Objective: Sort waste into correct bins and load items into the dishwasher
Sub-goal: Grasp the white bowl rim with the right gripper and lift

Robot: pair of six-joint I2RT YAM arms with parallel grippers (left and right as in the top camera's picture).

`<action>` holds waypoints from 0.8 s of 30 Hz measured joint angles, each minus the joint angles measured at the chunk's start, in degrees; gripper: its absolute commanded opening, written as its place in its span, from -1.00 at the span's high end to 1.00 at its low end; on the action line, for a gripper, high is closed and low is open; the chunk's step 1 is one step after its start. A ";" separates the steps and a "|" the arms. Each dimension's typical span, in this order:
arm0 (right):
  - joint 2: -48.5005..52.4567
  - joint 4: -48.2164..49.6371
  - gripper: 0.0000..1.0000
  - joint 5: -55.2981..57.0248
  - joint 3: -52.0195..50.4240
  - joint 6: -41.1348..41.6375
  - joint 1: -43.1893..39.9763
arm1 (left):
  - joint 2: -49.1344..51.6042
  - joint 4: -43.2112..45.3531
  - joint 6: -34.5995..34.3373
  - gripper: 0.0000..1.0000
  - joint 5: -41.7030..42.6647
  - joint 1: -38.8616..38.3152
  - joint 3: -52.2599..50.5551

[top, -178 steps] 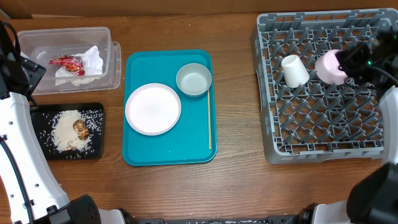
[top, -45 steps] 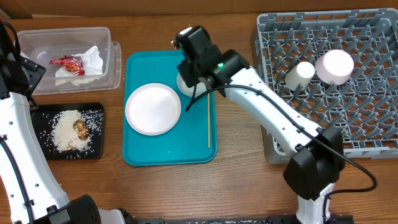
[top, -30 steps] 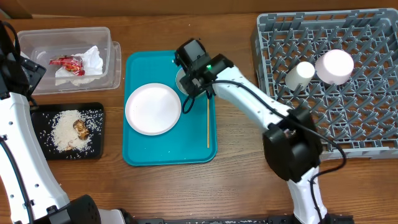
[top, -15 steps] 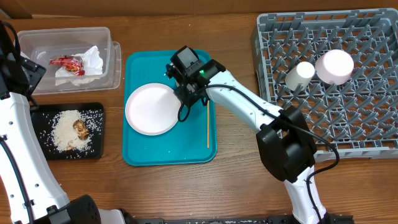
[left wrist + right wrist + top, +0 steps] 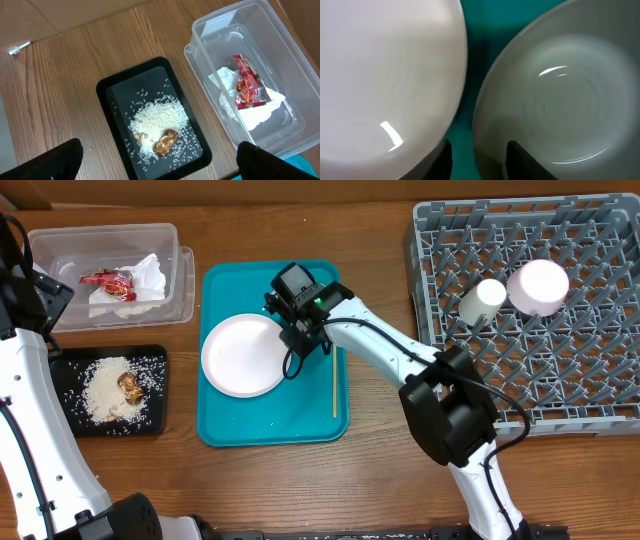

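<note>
My right gripper is low over the teal tray, at the near rim of the pale green bowl. In the right wrist view its fingers straddle that rim: one inside the bowl, one in the gap beside the white plate. A strip of teal still shows between finger and rim. The gripper hides most of the bowl from overhead. The plate lies left of it. My left gripper is open and empty above the black tray of rice.
A thin chopstick lies along the teal tray's right side. The grey dish rack at right holds a white cup and a pink cup. The clear bin at upper left holds a red wrapper and tissue.
My right arm left the cups in the rack, swung left across the table and came down on the bowl's rim. The left arm has not moved.
</note>
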 measured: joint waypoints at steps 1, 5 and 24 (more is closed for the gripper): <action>0.22 0.09 0.49 0.33 0.00 0.07 0.00 | -0.02 0.00 -0.02 -1.00 0.00 0.00 0.00; 0.35 0.00 0.88 2.34 0.04 0.04 -0.02 | -0.02 0.00 0.00 -1.00 -0.02 0.00 0.00; -7.67 -13.92 0.92 4.85 17.25 9.53 -7.37 | -0.02 0.00 0.00 -1.00 0.00 0.00 0.00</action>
